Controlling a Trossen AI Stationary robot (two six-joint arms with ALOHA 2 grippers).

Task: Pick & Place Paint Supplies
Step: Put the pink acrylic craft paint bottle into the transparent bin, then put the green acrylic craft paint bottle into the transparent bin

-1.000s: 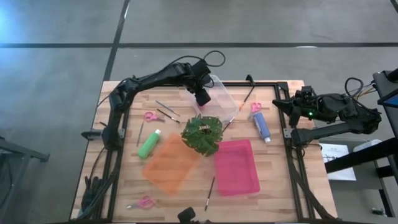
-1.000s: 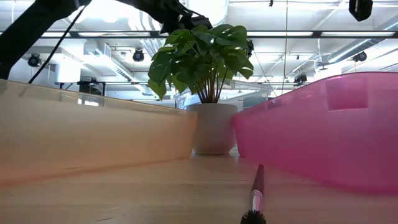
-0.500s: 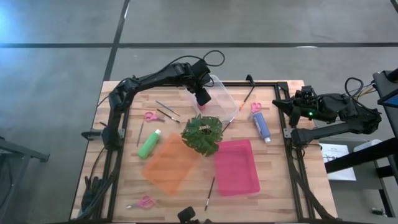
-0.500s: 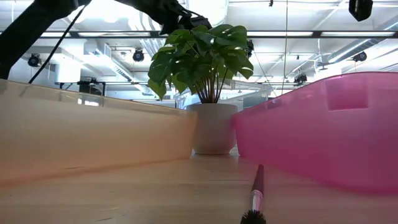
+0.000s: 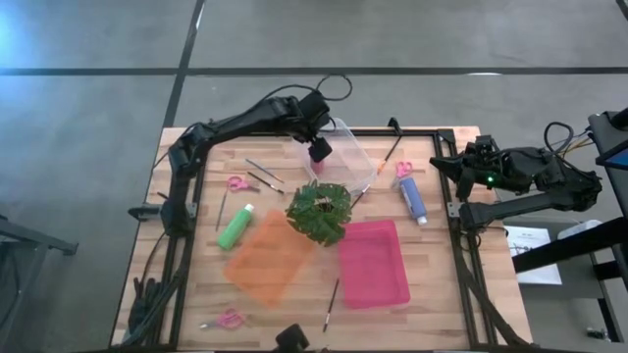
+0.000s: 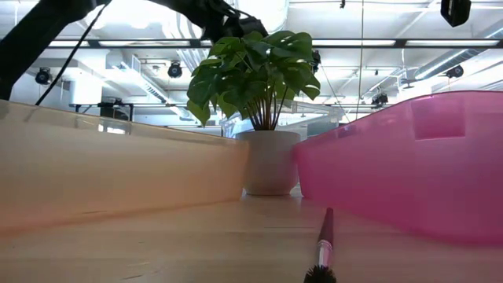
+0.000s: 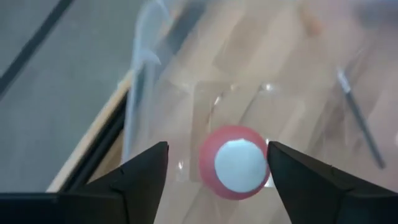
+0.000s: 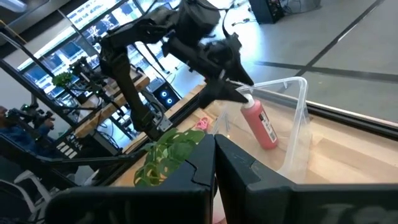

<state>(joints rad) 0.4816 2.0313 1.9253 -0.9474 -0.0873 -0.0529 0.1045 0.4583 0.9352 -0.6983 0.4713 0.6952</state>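
The maroon-pink paint bottle (image 7: 236, 163) is inside the clear tray (image 5: 350, 147) at the table's far middle. It is upright, with its base on the tray floor (image 8: 259, 126). My left gripper (image 5: 319, 150) hangs open right above it. One finger stands on each side of the white cap (image 7: 237, 164), with a gap to each. My right gripper (image 5: 438, 164) waits shut at the table's right edge. The green bottle (image 5: 235, 226) and the blue-purple bottle (image 5: 413, 199) lie on the table. Pink scissors (image 5: 236, 182) and thin brushes (image 5: 263, 173) also lie there.
A leafy plant (image 5: 319, 211) in a white pot stands mid-table, just near of the clear tray. The orange tray (image 5: 270, 257) and the pink tray (image 5: 373, 262) lie nearer. More scissors (image 5: 403, 169) (image 5: 229, 319) and a brush (image 6: 323, 250) are scattered about.
My left gripper has opened and let go of the maroon-pink bottle, which now rests in the clear tray. The gripper has drawn back slightly toward the far edge. The right arm has kept still.
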